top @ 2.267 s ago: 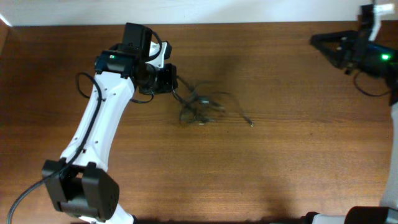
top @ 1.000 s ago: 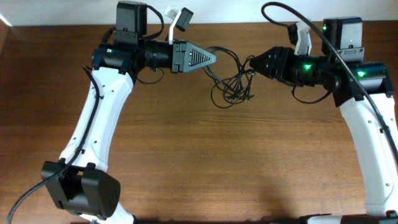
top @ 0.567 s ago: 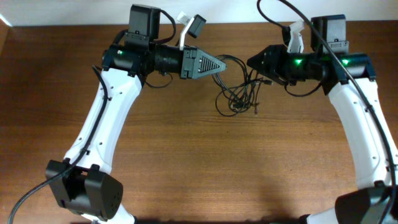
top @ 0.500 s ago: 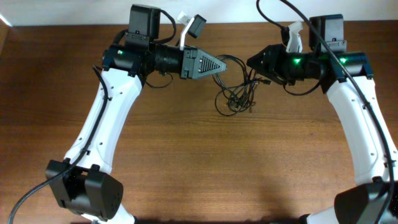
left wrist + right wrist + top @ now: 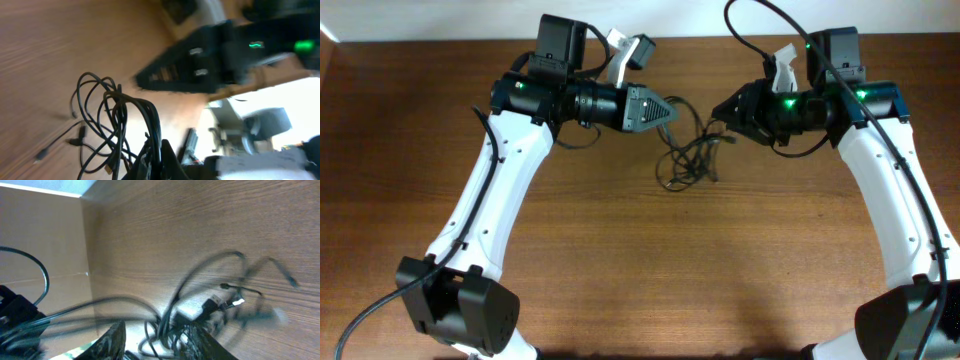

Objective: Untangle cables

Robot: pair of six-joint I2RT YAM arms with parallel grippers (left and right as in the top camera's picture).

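A tangle of thin black cables (image 5: 688, 152) hangs between the two grippers over the rear middle of the wooden table (image 5: 640, 270). Its upper strands are drawn up toward both tips and its lower loops sag in a loose knot below them. From overhead it cannot be told whether the lowest loops rest on the wood.

The left gripper (image 5: 672, 110) points right, jaws together and clamped on the cables. In the left wrist view several cords run into its closed tip (image 5: 159, 159) at the bottom edge. From there the bunch (image 5: 112, 117) fans out in overlapping loops, with small plugs dangling at the loose ends.

The right gripper (image 5: 717, 112) points left, just beside the left one, tip to tip across a short gap filled with cord. The right wrist view is blurred by motion. It shows the fingers (image 5: 114, 337) standing apart, with a cluster of strands (image 5: 220, 297) passing through the space between them. A light-coloured plug shows amid the knot. The jaws are apart around the cords, not pressed onto them.

Both white arms arch in from the near corners of the table. Green lights glow on the right arm's black wrist housing. A pale wall runs along the far edge.
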